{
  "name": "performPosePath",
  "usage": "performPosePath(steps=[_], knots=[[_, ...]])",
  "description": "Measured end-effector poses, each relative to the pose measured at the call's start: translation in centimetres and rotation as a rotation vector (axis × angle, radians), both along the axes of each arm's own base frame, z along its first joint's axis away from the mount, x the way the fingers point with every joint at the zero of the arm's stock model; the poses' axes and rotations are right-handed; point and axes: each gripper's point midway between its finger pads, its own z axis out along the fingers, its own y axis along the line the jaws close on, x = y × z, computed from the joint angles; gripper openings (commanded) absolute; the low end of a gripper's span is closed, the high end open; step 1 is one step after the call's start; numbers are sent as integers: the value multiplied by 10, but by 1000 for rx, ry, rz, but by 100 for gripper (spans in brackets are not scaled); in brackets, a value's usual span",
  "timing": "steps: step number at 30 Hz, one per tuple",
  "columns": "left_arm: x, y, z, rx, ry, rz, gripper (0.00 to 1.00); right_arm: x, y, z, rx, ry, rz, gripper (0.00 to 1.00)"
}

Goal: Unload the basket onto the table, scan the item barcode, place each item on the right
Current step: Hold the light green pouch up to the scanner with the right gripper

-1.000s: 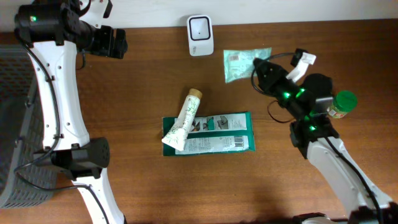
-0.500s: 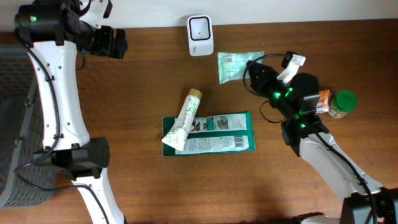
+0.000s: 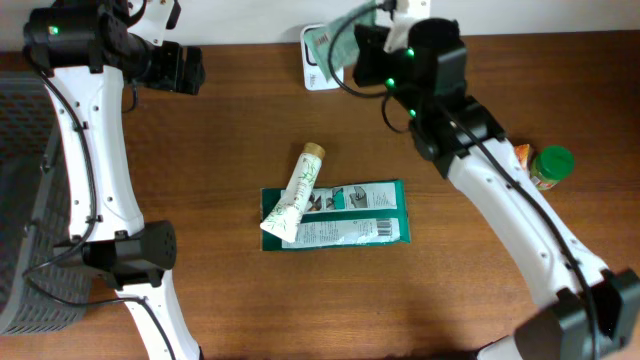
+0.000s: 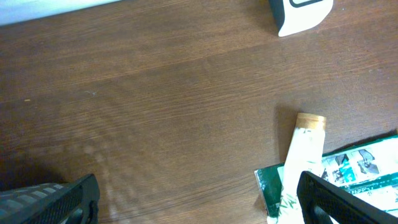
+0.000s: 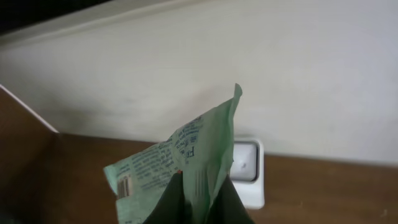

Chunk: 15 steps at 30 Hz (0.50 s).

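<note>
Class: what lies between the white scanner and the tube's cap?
Nothing: only bare table lies between scanner and tube, as the left wrist view shows.

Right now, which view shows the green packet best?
Right wrist: the green packet is close up, print and barcode facing the camera. Overhead shows it small, over the scanner. Left wrist misses it.

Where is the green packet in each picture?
Overhead: green packet at the top middle, over the scanner.
Left wrist: not in it; the scanner is top right.
Right wrist: middle, lower half, scanner just behind it.
Shared landmark: the scanner.
</note>
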Motion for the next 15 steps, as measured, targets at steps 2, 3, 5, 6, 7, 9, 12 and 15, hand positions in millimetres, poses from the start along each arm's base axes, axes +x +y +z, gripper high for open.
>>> performPosePath(steps=[2,3,5,6,7,9,12,15], knots=[[0,0,0,0,0,0,99,17,4,4,-140,-98,-41,4],[0,0,0,0,-1,0,99,21,5,3,-194,-127,-57,4],[0,0,0,0,0,0,99,35,8,-1,-352,-215,-99,4],[0,0,0,0,0,0,99,42,10,-6,-431,-246,-118,4],[0,0,0,0,0,0,99,52,14,-16,-531,-286,-140,4],[0,0,0,0,1,0,99,67,19,-28,-662,-352,-162,4],[0,0,0,0,-1,1,99,92,28,-61,-852,-454,-187,4],[0,0,0,0,0,1,99,107,35,-85,-988,-567,-217,4]])
